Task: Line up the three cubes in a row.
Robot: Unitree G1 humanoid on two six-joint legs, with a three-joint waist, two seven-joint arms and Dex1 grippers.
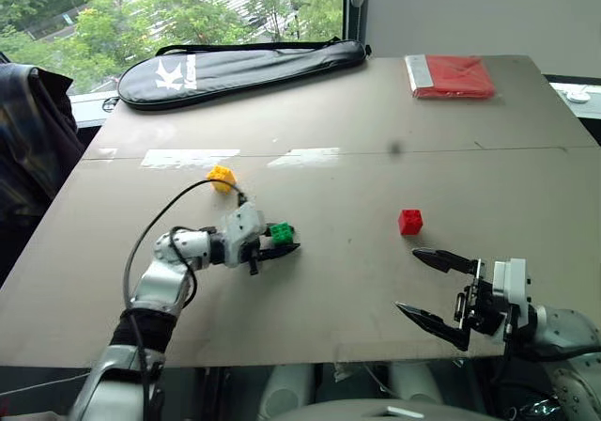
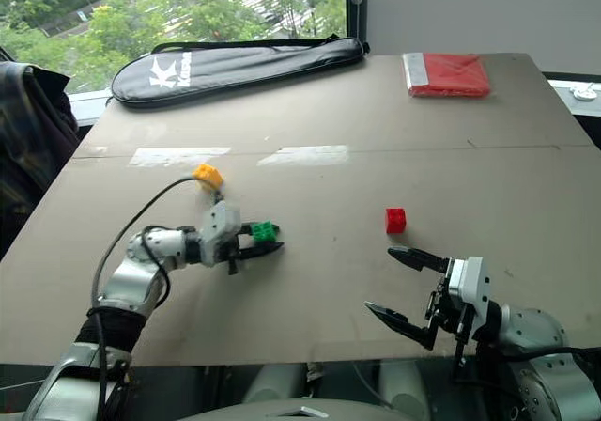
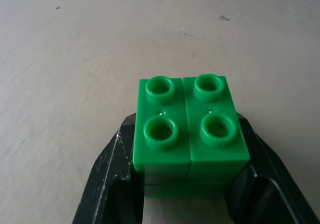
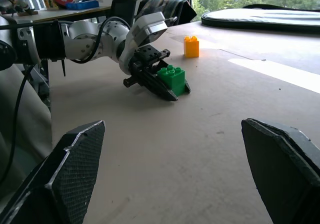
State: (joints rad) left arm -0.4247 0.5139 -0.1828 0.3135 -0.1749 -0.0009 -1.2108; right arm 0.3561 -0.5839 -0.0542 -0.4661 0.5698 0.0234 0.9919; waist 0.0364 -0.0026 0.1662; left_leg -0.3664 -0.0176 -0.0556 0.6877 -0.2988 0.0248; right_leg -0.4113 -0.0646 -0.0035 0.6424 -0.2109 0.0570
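A broad grey-brown desk [image 1: 376, 120] by a window. The left tool [image 1: 282, 244] is clamped on the green studded plastic brick [image 1: 281, 232]; a yellow brick [image 1: 221, 177] sits just behind it. The right tool [image 1: 439, 287], jaws apart, hovers near the front edge, a red brick [image 1: 409, 221] just ahead, bare board between

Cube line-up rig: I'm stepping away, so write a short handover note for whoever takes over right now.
Left gripper: shut on the green cube, low over the table, left of centre.
Right gripper: open, holding nothing, at the near right edge.
Yellow cube: on the table, just beyond the left gripper.
Red cube: on the table to the right, just beyond the right gripper.
Done: green cube gripped.
Left: no row yet; place green, then bring the yellow and red cubes into line with it.
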